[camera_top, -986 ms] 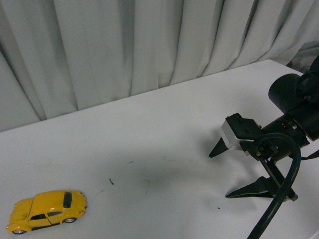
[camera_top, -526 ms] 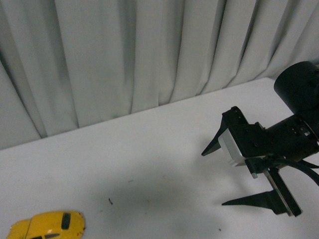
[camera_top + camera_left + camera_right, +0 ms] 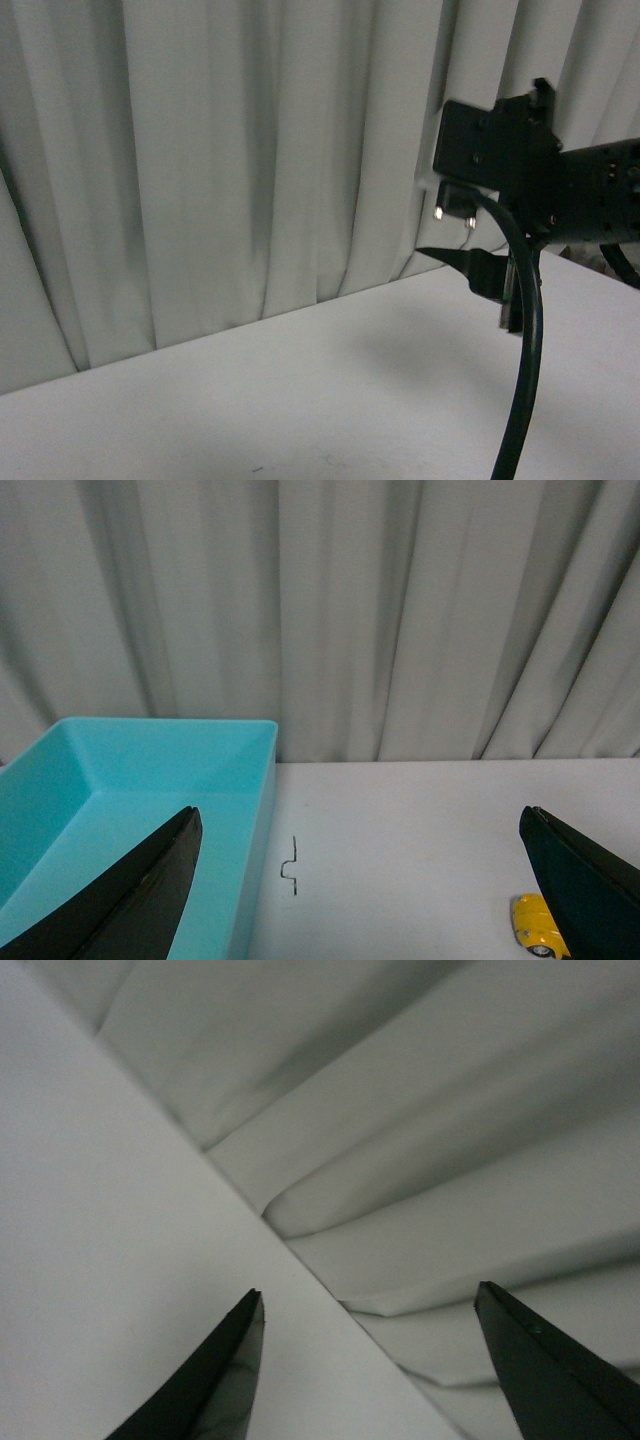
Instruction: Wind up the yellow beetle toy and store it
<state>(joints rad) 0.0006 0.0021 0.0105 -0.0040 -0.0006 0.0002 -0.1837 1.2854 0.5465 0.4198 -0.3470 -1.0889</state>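
Holding my left gripper (image 3: 357, 812) and right gripper (image 3: 370, 1290) wide, I see the turquoise bin (image 3: 130, 770) showing bare floor, the yellow beetle toy (image 3: 533, 925) outside it on the white table (image 3: 400, 820), grey curtain (image 3: 350, 610) behind.

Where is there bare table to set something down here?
The white table lies bare between the teal bin and the yellow beetle toy, back to the curtain. In front view it is bare left of the right arm. Nowhere crowded.
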